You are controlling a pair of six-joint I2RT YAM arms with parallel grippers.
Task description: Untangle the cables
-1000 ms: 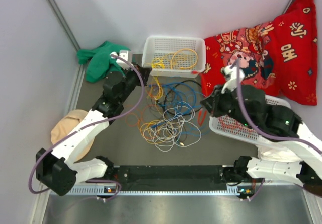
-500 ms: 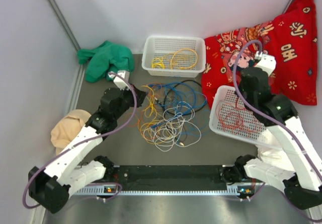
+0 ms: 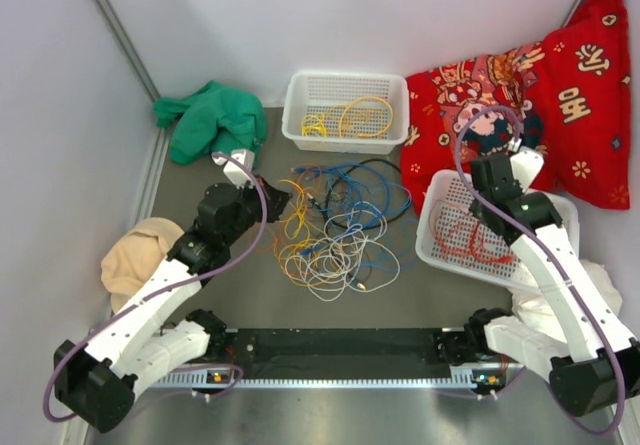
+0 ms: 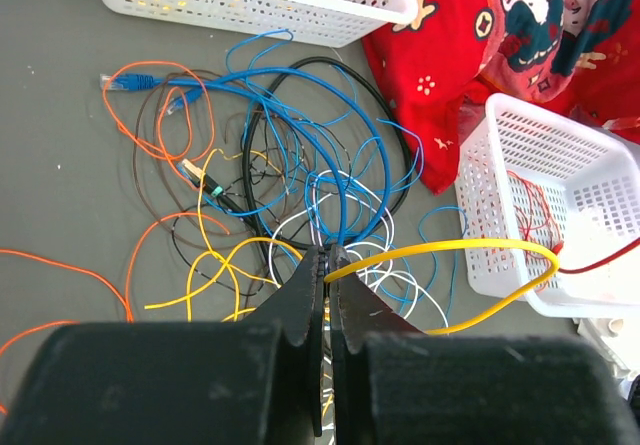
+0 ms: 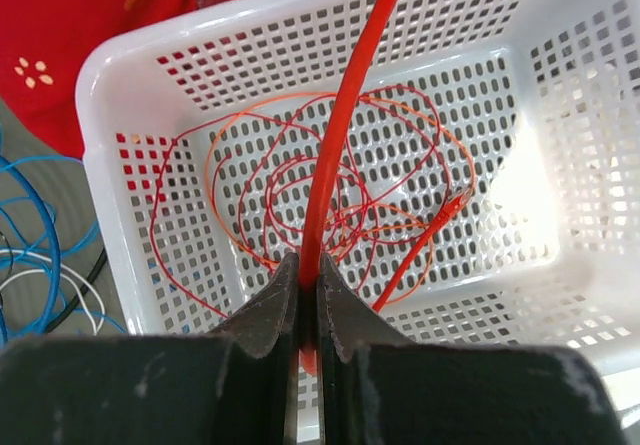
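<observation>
Arms extended | left gripper pinches yellow cable; right gripper pinches red cable

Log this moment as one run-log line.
left pincer: shut on yellow cable | right pincer: shut on red cable above white basket | cable tangle: unsorted

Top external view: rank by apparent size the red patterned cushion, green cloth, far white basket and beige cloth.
1. Red patterned cushion.
2. Far white perforated basket and crumpled green cloth: about alike, not ranked.
3. Beige cloth, smallest, though partly hidden by the left arm.
</observation>
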